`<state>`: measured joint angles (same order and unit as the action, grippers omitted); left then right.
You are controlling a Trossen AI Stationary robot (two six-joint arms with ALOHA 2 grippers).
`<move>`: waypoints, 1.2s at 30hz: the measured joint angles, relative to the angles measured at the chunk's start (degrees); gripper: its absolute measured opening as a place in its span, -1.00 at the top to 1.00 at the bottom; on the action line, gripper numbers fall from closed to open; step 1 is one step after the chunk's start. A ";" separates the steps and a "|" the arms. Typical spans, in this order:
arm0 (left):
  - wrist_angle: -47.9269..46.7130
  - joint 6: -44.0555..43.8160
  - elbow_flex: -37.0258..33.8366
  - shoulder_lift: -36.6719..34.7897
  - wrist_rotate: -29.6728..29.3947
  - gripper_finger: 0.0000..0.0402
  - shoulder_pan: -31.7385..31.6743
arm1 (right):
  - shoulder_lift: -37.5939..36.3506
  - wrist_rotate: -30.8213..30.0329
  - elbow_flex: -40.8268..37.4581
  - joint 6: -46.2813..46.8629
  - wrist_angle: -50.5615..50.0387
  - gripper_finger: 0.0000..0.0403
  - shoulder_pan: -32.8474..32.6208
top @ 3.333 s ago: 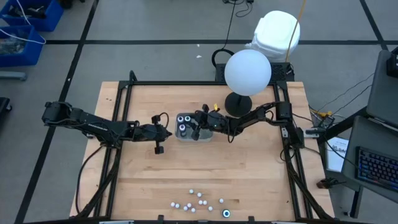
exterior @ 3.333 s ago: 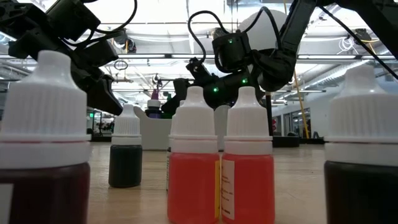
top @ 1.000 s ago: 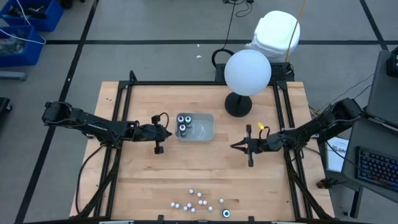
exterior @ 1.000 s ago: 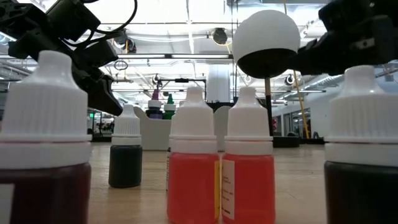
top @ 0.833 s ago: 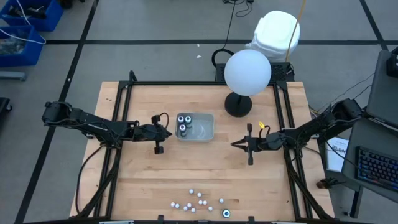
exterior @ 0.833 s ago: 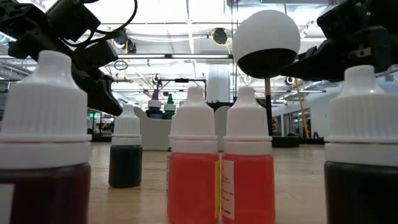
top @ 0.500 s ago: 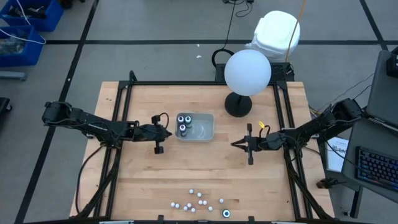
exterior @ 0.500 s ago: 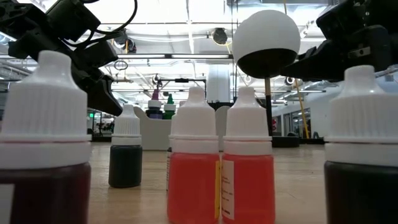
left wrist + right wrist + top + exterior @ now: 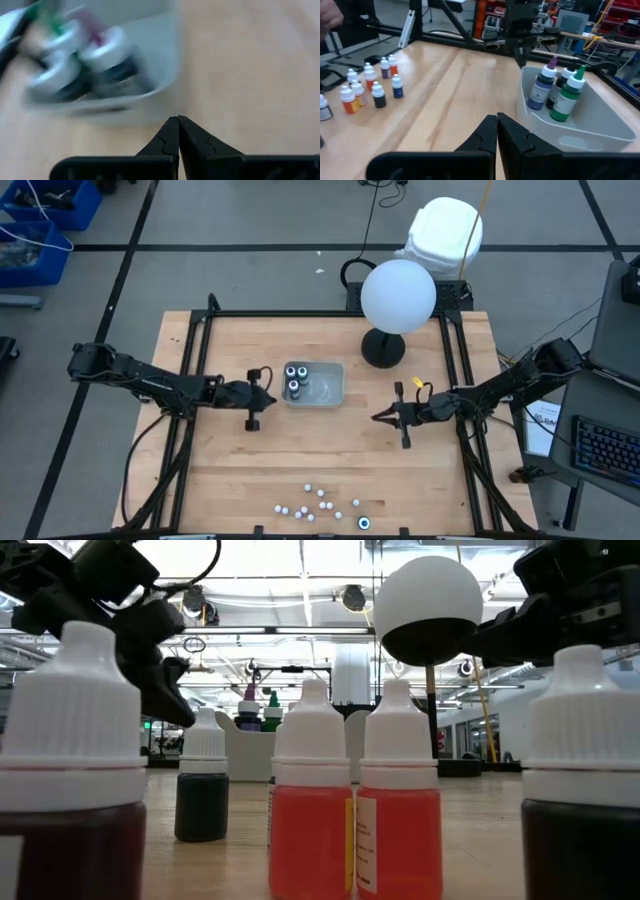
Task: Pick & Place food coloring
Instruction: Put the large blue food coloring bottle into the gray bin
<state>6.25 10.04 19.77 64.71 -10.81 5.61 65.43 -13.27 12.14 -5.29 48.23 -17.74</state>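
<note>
grey tray (image 9: 322, 386) at 12 o'clock holds three bottles (image 9: 294, 378); about ten bottles (image 9: 318, 504) wait at 6 o'clock. both end effectors closed, empty.

Bare wood across table (image 9: 330, 450) centre, grey tray (image 9: 328, 384) at 12 o'clock, white globe (image 9: 398, 297) at 1 o'clock, food coloring (image 9: 318, 505) clustered at 6, left gripper (image 9: 268, 397) just beside tray at 9, right gripper (image 9: 376, 417) at 3, open lane between them.
</note>
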 joint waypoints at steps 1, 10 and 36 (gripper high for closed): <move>1.13 1.87 -0.11 0.00 2.32 0.95 0.53 | 0.00 0.01 0.00 0.06 -0.01 0.98 0.00; 8.19 7.26 -3.11 -10.73 1.03 0.95 4.64 | 0.00 -0.03 0.00 -0.01 -0.02 0.98 0.00; 15.03 1.45 -18.16 -44.00 -6.25 0.95 8.19 | 1.76 8.90 1.32 4.00 2.30 0.98 -2.40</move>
<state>21.27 11.49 1.61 20.71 -17.06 13.80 67.19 -4.37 13.46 -1.30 50.53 -20.14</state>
